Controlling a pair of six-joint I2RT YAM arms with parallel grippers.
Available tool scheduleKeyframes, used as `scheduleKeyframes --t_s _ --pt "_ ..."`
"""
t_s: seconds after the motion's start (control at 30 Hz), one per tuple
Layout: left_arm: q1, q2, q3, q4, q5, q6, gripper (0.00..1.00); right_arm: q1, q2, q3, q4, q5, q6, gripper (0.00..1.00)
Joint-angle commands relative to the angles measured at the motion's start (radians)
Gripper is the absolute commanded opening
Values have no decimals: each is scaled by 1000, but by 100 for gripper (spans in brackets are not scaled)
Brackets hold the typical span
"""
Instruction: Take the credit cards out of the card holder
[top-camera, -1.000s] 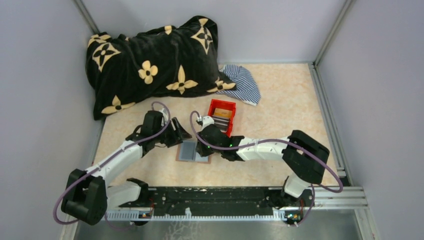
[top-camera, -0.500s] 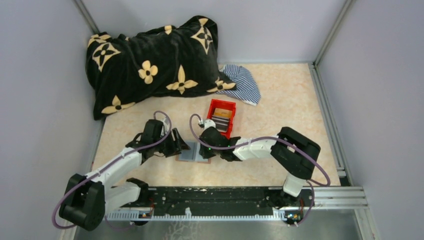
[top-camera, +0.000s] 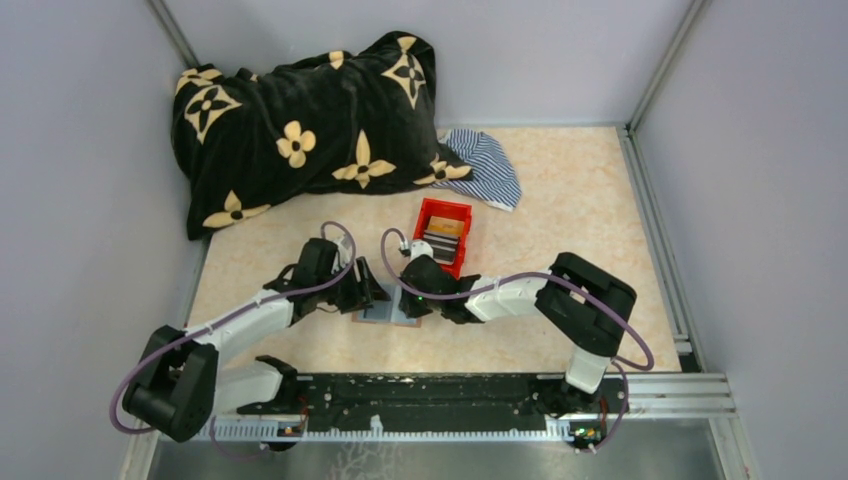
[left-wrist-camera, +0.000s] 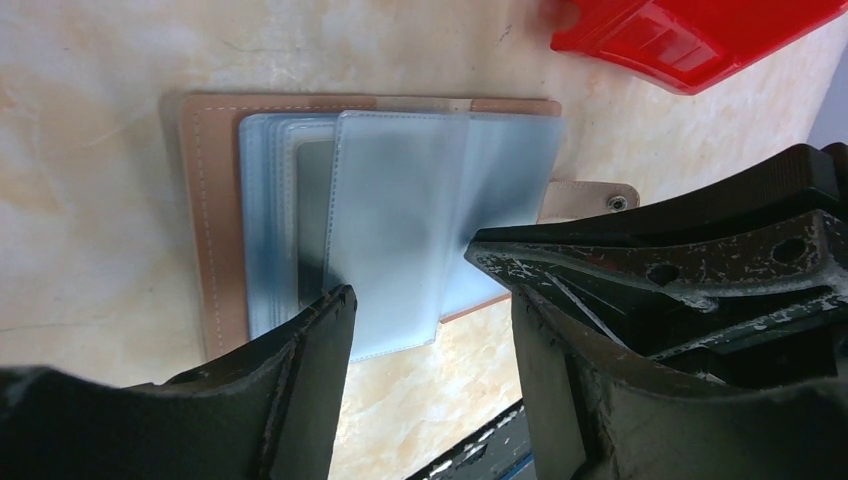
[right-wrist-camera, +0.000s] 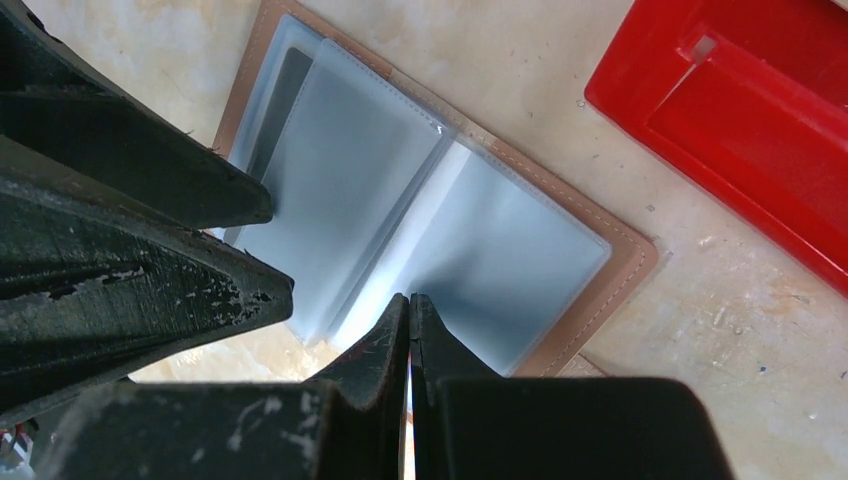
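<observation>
Brown leather-look card holder (top-camera: 386, 313) open flat on marbled table (top-camera: 570, 200), centre, just near-left of red bin (top-camera: 444, 207). Grey-blue clear sleeves fanned across it, one dark card (left-wrist-camera: 312, 205) showing through a pocket. Left gripper (left-wrist-camera: 415, 280) jaws apart, gripping nothing, low over sleeve edge. Right gripper (right-wrist-camera: 410, 300) pinched closed, empty, tips at sleeves, contact unclear. Both claws hiding much of holder from above. Credit cards (top-camera: 441, 240) in bin. Black flowered blanket (top-camera: 300, 120) and striped cloth (top-camera: 485, 165) far side.
</observation>
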Motion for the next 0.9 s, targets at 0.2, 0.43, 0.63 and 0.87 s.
scheduleKeyframes --t_s 0.2,0.43,0.63,0.87 --pt "-97 74 1 72 -28 -43 66 -14 -8 -34 52 -11 25 0" --pt "-131 34 50 -1 -150 -34 66 -19 -4 -52 69 -23 33 0" --pt "-120 -49 112 -104 -238 4 66 -19 3 -53 82 -32 36 0" --pt "-108 -30 98 -113 -270 11 66 -20 5 -56 90 -38 36 0"
